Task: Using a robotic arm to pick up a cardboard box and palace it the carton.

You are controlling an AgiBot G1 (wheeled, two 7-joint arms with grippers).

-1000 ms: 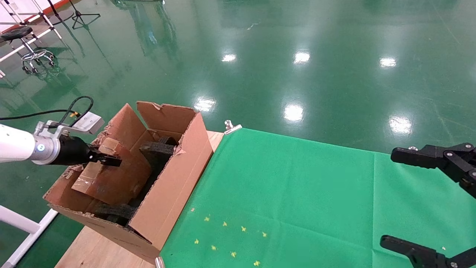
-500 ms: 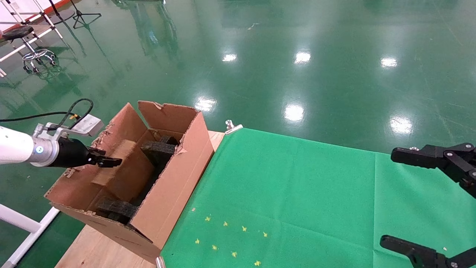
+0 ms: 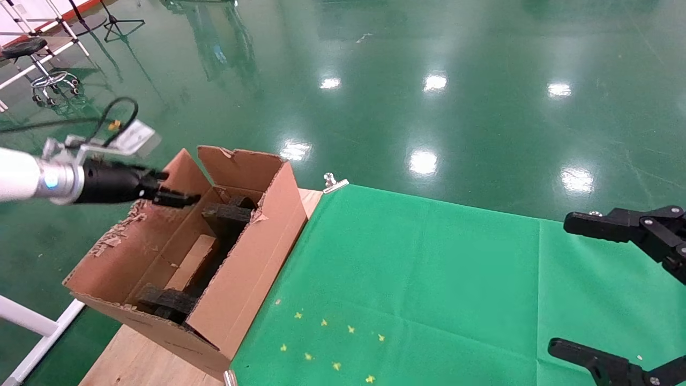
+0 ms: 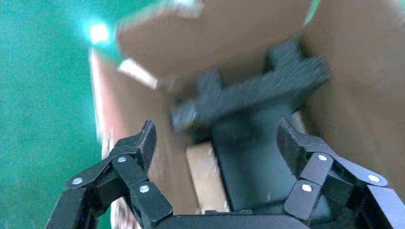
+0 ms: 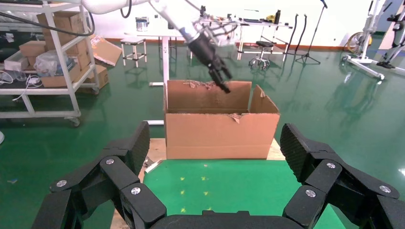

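The cardboard box (image 3: 191, 262) lies down inside the carton (image 3: 247, 268), only a pale brown strip of it showing between the black foam pieces (image 3: 227, 214). My left gripper (image 3: 181, 187), on the white robotic arm, hovers open and empty above the carton's ragged left flap. In the left wrist view the left gripper (image 4: 217, 139) looks down into the carton at the cardboard box (image 4: 205, 177) beside the dark foam (image 4: 253, 95). My right gripper (image 3: 569, 287) is parked open over the green cloth at the right.
The carton (image 5: 219, 129) stands on the wooden table (image 3: 134, 362) at the left edge of the green cloth (image 3: 429, 279), which bears small yellow marks (image 3: 327, 343). A metal clip (image 3: 333, 183) holds the cloth's far corner. Shelving and stools stand on the floor beyond.
The left gripper let go of the cardboard box, which dropped down into the carton. The gripper then rose and moved toward the carton's far end. The right arm stayed still.
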